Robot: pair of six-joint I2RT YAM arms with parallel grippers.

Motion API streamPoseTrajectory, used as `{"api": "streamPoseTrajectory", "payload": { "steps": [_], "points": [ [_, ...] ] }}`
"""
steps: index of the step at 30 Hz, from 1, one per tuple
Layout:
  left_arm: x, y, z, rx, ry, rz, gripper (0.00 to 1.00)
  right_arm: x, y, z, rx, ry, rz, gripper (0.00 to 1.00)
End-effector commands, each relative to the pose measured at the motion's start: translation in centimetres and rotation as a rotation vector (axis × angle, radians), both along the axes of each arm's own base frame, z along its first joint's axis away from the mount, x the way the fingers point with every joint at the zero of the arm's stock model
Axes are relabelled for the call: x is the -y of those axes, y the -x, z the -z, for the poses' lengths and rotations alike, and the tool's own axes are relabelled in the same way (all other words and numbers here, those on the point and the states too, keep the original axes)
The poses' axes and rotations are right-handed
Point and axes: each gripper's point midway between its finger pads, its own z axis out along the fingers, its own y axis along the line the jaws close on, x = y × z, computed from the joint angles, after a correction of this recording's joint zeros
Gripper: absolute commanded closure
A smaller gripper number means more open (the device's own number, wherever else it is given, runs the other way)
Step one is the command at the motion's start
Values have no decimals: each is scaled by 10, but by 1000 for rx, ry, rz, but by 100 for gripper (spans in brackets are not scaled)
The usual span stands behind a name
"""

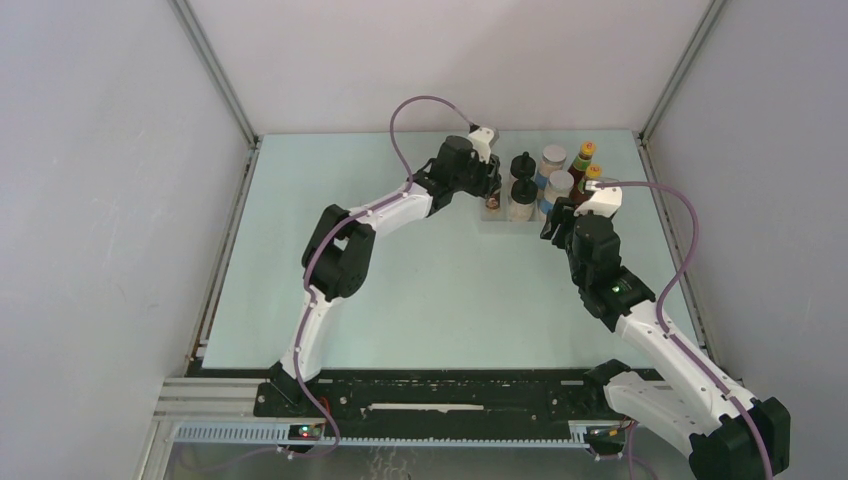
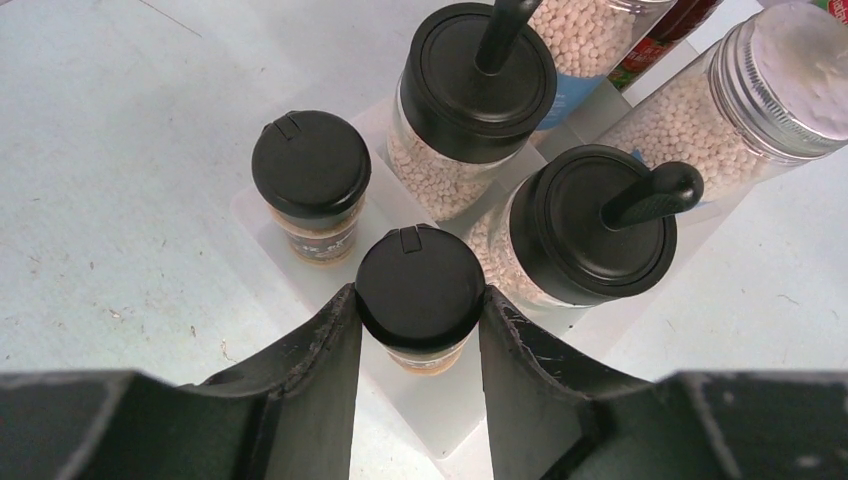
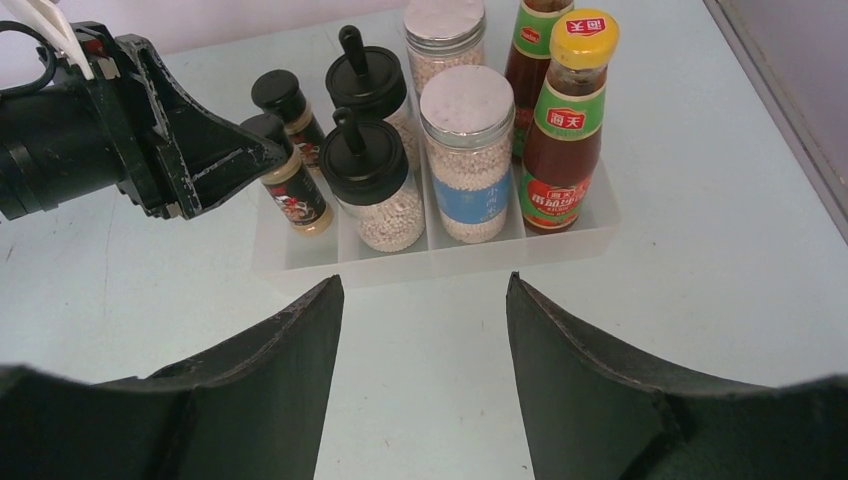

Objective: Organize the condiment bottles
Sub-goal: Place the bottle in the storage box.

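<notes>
The condiment bottles stand in pairs in a clear tray [image 3: 470, 255]. My left gripper [image 2: 420, 300] is shut on the black cap of a tiny dark jar [image 2: 420, 285] in the tray's left end, and the other tiny jar [image 2: 311, 165] sits just behind it. To their right stand two black-lidded pale jars [image 3: 370, 180], then two grey-lidded blue-labelled jars [image 3: 467, 150], then two red sauce bottles [image 3: 565, 140] with yellow caps. My right gripper [image 3: 425, 285] is open and holds nothing, over the table just short of the tray's near wall.
The tray [image 1: 500, 222] lies at the back right of the pale green table. Metal posts and grey walls close in the workspace. The table's right edge [image 3: 770, 120] runs close to the sauce bottles.
</notes>
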Motion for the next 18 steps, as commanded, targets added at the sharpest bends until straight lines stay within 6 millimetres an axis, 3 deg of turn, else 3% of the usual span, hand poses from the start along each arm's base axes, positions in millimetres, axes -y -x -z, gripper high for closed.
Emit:
{"api": "streamPoseTrajectory", "payload": {
  "steps": [1, 18],
  "points": [
    [7, -9, -27, 31, 56, 2, 100, 0, -3, -31, 82, -28, 3, 31],
    [-1, -8, -18, -13, 33, -41, 94, -1, -2, -34, 91, -42, -5, 31]
  ]
}}
